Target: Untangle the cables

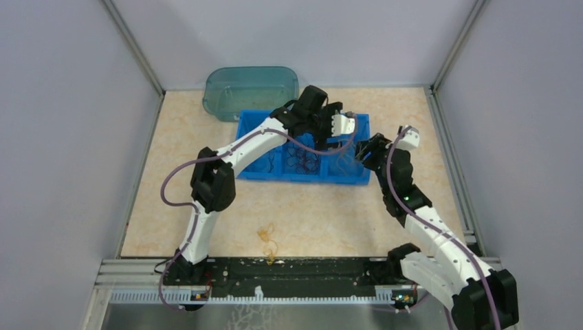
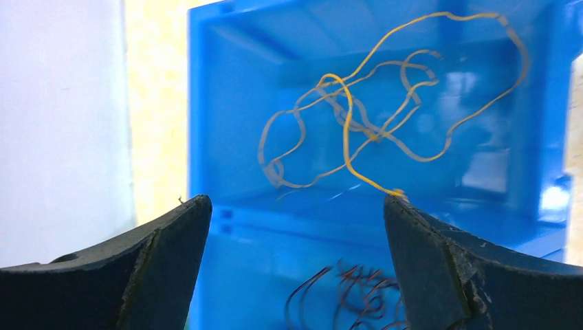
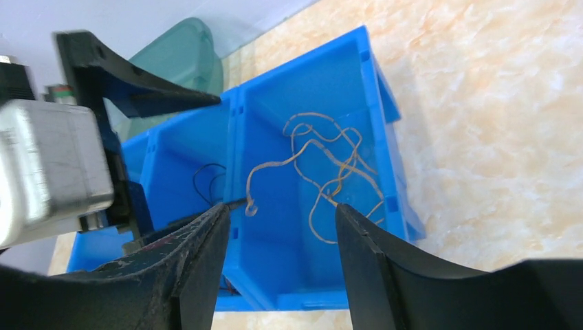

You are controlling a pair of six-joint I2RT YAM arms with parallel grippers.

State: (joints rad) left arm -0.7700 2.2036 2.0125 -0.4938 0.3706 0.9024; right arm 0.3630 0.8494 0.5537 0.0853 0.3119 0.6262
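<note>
In the right-hand end compartment of the blue bin [image 1: 295,177], the yellow cables [image 2: 346,137] lay as one loose knot, loops crossing over each other. One free end sat at the tip of a finger of my left end effector [image 2: 297,199]. I could not tell whether it touched. That end effector stood spread wide over the compartment with nothing between its fingers. My right end effector [image 3: 282,210] hung just beside it at the bin's end, fingers partly apart and also holding nothing. The dark cables [image 2: 354,295] sat bunched in the neighbouring compartment. A small yellow clump [image 1: 268,236] lay well apart on the table [image 1: 344,220], near the arm bases. I judged the colours mostly separated, but the yellow knot was not yet pulled apart, so most of the untangling remained.
</note>
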